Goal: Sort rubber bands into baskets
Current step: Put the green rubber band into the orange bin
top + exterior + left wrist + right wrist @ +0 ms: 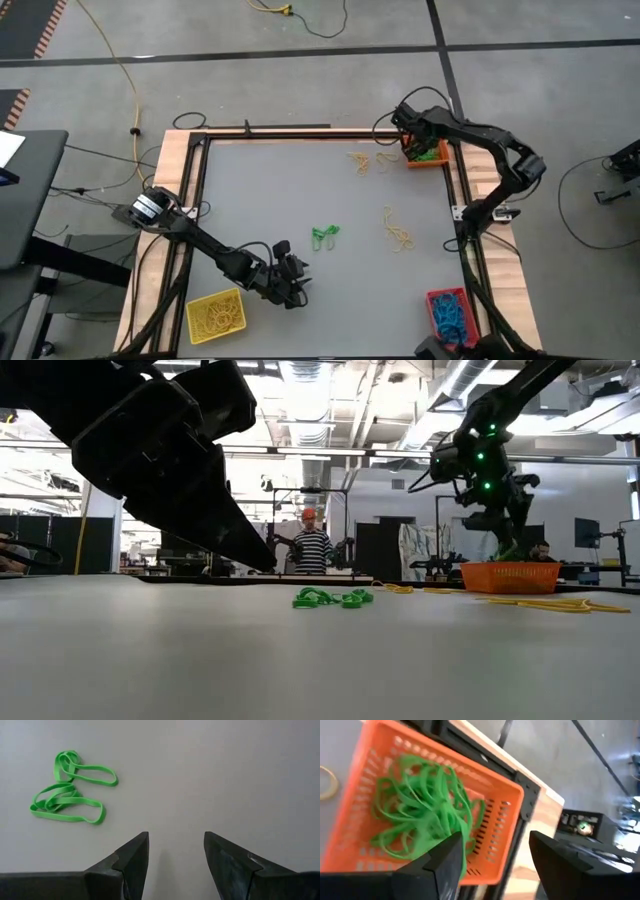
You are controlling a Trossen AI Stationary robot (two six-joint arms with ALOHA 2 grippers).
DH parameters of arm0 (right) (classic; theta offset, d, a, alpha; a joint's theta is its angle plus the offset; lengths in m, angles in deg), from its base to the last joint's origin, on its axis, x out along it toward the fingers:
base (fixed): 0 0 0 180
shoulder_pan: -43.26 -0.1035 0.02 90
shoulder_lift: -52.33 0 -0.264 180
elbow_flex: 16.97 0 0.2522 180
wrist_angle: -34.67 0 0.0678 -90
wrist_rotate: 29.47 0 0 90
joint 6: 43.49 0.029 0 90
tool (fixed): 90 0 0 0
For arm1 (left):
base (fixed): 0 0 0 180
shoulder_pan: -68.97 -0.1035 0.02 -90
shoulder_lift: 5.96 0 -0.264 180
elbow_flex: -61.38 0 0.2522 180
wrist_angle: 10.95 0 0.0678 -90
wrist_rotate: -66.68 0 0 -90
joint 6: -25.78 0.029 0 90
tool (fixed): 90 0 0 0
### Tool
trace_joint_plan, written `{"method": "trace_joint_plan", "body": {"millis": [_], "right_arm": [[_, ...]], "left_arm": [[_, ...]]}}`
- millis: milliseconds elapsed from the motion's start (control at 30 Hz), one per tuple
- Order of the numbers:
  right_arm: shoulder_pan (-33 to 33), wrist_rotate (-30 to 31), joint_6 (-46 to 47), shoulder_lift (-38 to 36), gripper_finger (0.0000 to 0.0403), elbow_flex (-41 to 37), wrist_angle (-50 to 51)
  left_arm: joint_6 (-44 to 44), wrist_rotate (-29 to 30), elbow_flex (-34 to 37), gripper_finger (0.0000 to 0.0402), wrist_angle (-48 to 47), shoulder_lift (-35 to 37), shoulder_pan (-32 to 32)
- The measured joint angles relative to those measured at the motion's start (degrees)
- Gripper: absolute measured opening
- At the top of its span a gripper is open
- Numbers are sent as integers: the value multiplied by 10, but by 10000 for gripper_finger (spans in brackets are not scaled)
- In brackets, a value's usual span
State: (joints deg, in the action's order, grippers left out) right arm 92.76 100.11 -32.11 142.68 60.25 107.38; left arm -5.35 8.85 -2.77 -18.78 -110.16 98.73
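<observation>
Right gripper (492,857) over the orange basket (427,158) at the counter's far right corner. Fingers spread wide, nothing between them; green rubber bands (422,807) heaped in the basket below. Reads as a drop just made. One strand lies close against a finger (445,865) in the right wrist view; cannot say whether it clings or only sits behind it.

Left gripper (175,855) low over the counter near the front edge, beside the yellow basket (213,316) in the front left corner. Fingers apart by a fair gap, empty. A loose clump of green bands (70,790) lies on the bare counter just ahead and off to one side of them, near the middle of the counter.

Elsewhere: yellow bands scattered near the far edge (359,162) and toward the right side (397,232); blue bands in the red basket (449,312) at the front right corner; yellow bands fill the yellow basket.

Step in hand, by my reading: green sorting, partway done.

Next move calls for: left gripper to shift sideways until the clump sits between its fingers, descend to the surface and close on several strands. Flat thin loops, easy to miss. The orange basket is far across, so a long carry or a hand-over.
</observation>
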Motion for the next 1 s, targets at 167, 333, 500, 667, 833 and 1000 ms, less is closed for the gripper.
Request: {"method": "trace_joint_plan", "body": {"millis": [167, 333, 500, 667, 833, 1000], "right_arm": [[-4, 14, 20, 16, 250, 0, 10], [-5, -58, 22, 28, 249, 0, -12], [-12, 0, 42, 28, 249, 0, -6], [-11, -35, 34, 28, 249, 0, -9], [-11, -69, 23, 28, 249, 0, -10], [-13, -86, 22, 28, 249, 0, -23]], "left_arm": [[0, -4, 0, 180, -1, 0, 2], [9, -4, 0, 180, 0, 0, 4], [9, -4, 0, 180, -2, 0, 4], [9, -4, 0, 180, -4, 0, 4], [7, -4, 0, 180, -4, 0, 5], [7, -4, 0, 180, -4, 0, 6]]}}
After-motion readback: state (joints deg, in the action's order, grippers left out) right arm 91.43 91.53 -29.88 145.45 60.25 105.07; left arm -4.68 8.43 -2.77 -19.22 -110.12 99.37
